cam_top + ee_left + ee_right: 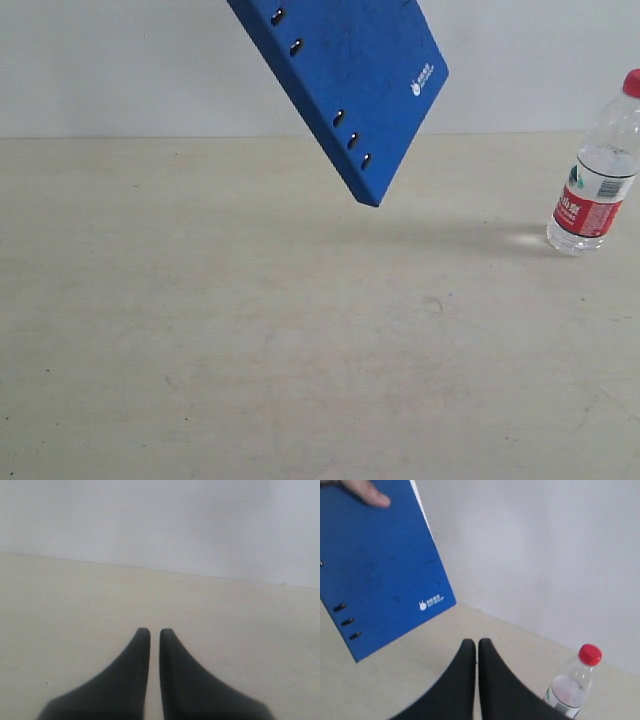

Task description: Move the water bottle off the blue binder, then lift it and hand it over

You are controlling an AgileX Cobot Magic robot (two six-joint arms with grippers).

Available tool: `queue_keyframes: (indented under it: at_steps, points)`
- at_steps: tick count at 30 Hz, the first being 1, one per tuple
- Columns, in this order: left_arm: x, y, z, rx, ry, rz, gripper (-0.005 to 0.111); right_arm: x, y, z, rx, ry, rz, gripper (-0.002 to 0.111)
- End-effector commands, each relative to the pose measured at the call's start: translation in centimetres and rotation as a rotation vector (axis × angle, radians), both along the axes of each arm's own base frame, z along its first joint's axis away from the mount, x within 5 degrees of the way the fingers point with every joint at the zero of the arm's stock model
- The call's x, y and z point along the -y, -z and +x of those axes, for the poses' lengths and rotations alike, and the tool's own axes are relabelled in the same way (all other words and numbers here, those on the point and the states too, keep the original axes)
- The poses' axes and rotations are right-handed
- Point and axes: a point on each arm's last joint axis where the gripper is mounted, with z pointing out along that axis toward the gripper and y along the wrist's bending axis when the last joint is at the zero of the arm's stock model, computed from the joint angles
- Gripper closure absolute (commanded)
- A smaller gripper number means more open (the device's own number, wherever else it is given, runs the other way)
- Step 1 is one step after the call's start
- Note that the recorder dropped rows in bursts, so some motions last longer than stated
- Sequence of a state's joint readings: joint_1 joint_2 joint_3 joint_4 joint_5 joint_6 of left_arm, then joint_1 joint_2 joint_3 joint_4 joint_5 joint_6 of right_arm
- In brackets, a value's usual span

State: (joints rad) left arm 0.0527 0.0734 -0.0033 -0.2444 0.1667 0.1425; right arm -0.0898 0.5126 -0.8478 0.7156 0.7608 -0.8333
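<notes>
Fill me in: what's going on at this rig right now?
A person's hand holds the blue binder tilted in the air above the table. The water bottle stands upright on the table, off the binder. The left claw and right claw are shut, holding nothing.

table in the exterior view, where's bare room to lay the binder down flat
The table is bare across its whole left and middle, from the front of the view back to the wall, including the patch under the binder, which hangs tilted in the air. The only crowded spot is the far right, where the bottle stands upright.
</notes>
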Motion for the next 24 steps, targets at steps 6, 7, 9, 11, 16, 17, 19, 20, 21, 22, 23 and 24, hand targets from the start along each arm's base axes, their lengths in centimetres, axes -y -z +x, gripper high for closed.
queue_keyframes:
  at_steps: [6, 7, 9, 11, 16, 17, 19, 20, 21, 22, 23, 24]
  points:
    - [0.0, 0.0, 0.0, 0.012, 0.009, 0.049, 0.1, 0.6, 5.6, -6.5, 0.12, 0.141, 0.116, 0.108]
    - [0.0, 0.0, 0.0, 0.012, 0.009, 0.047, 0.1, 0.8, 7.8, -5.5, 0.109, 0.171, 0.175, 0.108]
    - [0.0, -0.1, 0.0, 0.015, 0.005, 0.016, 0.1, 1.8, 10.0, -4.2, 0.164, 0.263, 0.374, 0.108]
    - [0.0, 0.0, 0.0, 0.013, 0.004, 0.007, 0.1, 2.9, 11.4, -3.1, 0.22, 0.36, 0.599, 0.108]
    - [0.0, 0.0, 0.0, 0.013, 0.002, -0.01, 0.1, 4.3, 18.0, -0.8, 0.138, 0.525, 0.509, 0.108]
    - [0.0, 0.0, 0.0, 0.013, 0.001, -0.014, 0.1, 4.3, 19.3, -0.6, 0.091, 0.538, 0.469, 0.108]
    - [0.0, 0.0, 0.0, 0.014, 0.001, -0.022, 0.1, 4.0, 20.2, -0.3, -0.009, 0.523, 0.441, 0.108]
    - [0.0, 0.0, 0.0, 0.014, 0.001, -0.022, 0.1, 3.9, 20.5, -0.2, -0.047, 0.511, 0.407, 0.108]
    - [0.0, 0.0, 0.0, 0.014, 0.001, -0.022, 0.1, 3.8, 20.8, -0.1, -0.082, 0.506, 0.395, 0.108]
    - [0.0, 0.0, 0.0, 0.014, 0.001, -0.022, 0.1, 3.8, 20.9, 0.0, -0.091, 0.508, 0.386, 0.108]
    - [0.0, 0.0, 0.0, 0.014, 0.001, -0.022, 0.1, 3.8, 21.0, 0.1, -0.094, 0.505, 0.342, 0.108]
    - [0.0, 0.0, 0.0, 0.012, 0.002, -0.022, 0.1, 3.8, 21.1, 0.1, -0.105, 0.497, 0.288, 0.108]
